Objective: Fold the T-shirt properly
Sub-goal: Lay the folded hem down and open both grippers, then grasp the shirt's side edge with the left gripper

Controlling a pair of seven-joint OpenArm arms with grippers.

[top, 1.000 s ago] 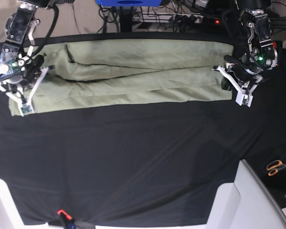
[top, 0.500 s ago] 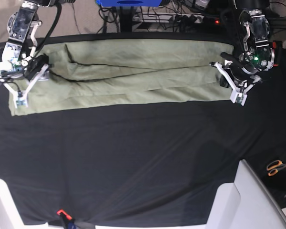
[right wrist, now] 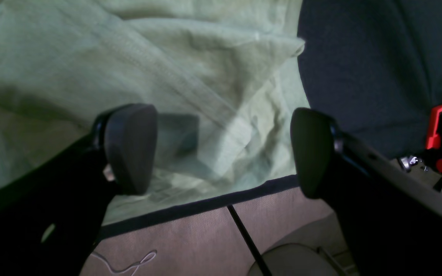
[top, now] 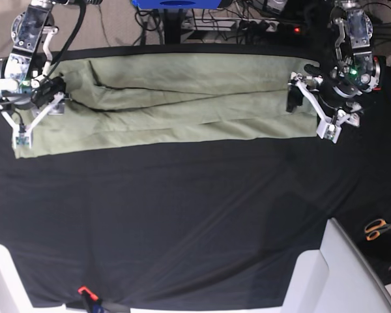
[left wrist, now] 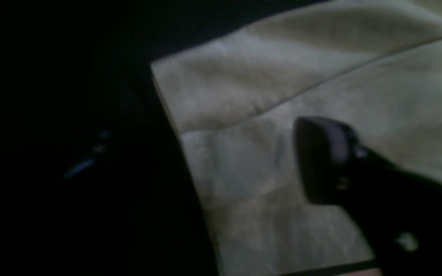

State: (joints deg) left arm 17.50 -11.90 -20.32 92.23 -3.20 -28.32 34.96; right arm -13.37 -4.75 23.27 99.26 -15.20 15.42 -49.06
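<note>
At the strip's two ends, the left gripper (top: 311, 116) and right gripper (right wrist: 221, 151) stand with fingers apart; beneath them lies the T-shirt (top: 182, 134), its long axis running arm to arm, each gripper nearer its own end.

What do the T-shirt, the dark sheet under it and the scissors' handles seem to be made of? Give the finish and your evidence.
T-shirt: probably cotton jersey, matt; it creases softly and shows stitched seams.
Dark sheet: apparently woven or felted cloth, dull, with slight ripples.
Scissors' handles: likely orange plastic, judging by their even, bright colour; too small to be sure.
</note>
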